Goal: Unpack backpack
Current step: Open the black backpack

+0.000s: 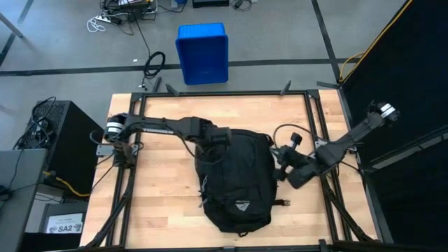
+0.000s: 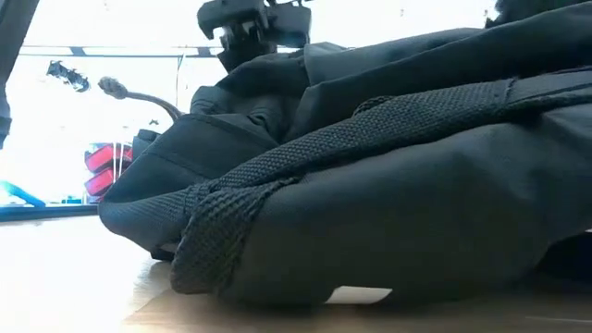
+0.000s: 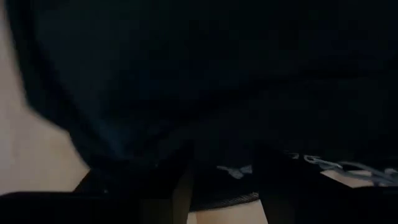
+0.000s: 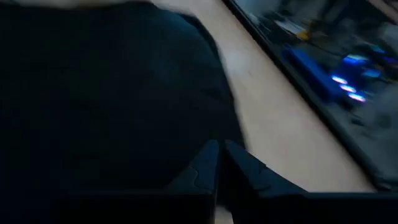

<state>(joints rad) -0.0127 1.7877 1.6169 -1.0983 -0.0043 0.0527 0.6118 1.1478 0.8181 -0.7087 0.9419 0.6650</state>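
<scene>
Moving my left gripper (image 1: 210, 150) above the upper left part of the backpack (image 1: 238, 178), fingers partly apart with black fabric below them; I can't tell whether they're actually pinching anything. I'm holding my right gripper (image 4: 219, 149) fully closed with nothing between its fingers, at the backpack's right edge well above the wooden table (image 1: 154, 189). Backpack is lying flat mid-table between my two arms, logo end toward the near edge, blue bin (image 1: 202, 52) sitting on the floor beyond the table.
</scene>
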